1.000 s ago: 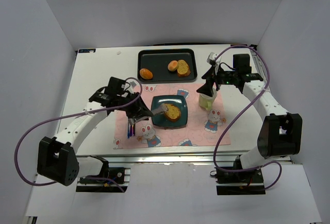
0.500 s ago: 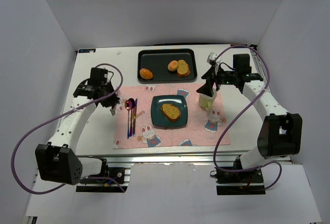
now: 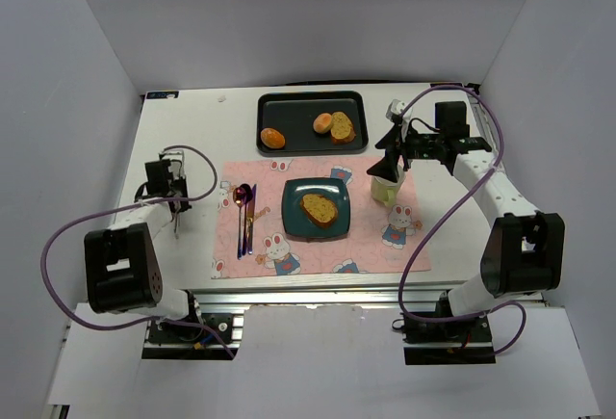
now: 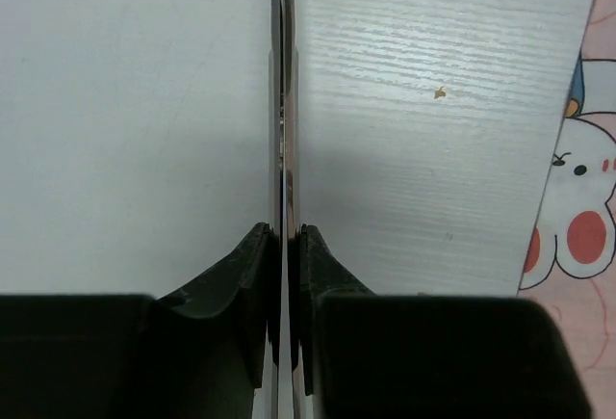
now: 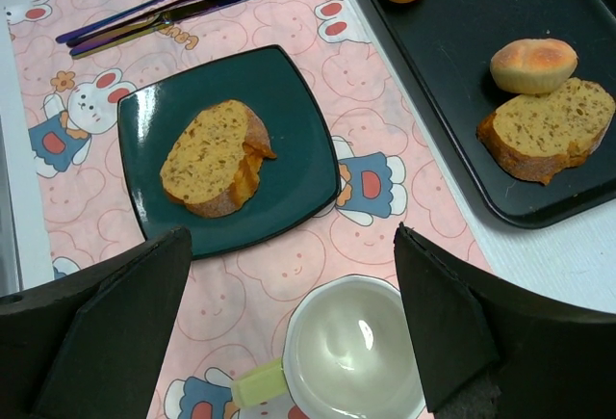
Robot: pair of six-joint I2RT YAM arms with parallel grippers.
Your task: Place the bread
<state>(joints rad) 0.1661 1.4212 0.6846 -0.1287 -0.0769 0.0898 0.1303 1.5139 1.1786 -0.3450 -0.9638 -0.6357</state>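
Seemingly done: I see the bread point(image 5: 214, 159) on the plate point(image 5: 289, 101), so left gripper point(image 4: 286, 236), pinching metal tongs point(image 4: 286, 72), hangs left of it; right gripper point(image 5: 289, 246) gapes.

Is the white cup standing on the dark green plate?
No, the cup stands on the pink mat beside the plate, which holds only the bread.

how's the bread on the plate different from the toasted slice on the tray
The bread lies on the teal plate; the tray slice lies in the black tray. The bread has its plate to itself; the tray slice has a round roll right against it. The bread looks slightly longer than the tray slice. Both are oval toasted slices lying flat, brown crust, yellowish crumb.
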